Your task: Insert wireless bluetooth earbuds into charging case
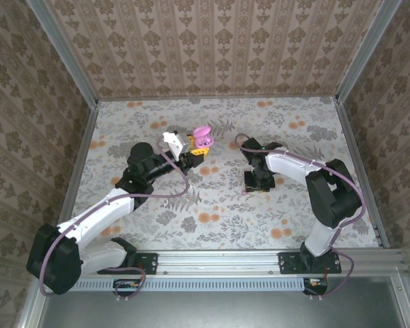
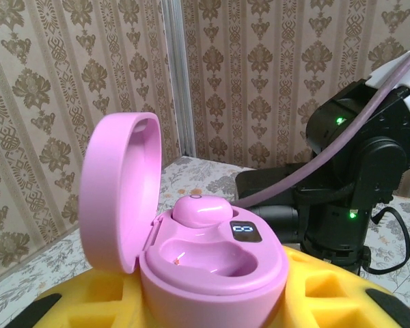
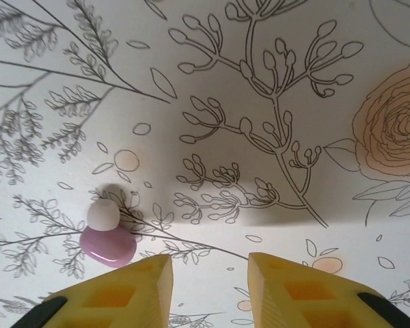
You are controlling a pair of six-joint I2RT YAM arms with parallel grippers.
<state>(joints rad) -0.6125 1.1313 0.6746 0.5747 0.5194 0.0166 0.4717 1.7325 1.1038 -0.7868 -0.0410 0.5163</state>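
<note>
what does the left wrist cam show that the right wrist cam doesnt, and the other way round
Left wrist: the open pink charging case held in the left gripper, lid up, with one seated earbud and the other well empty. The right arm stands behind it.
Right wrist: a loose earbud, pink with a pale tip, lying on the floral table just left of the right gripper, whose fingers stand apart with nothing between them.
Both: yellow gripper fingers along the bottom edge, and the floral table surface.
</note>
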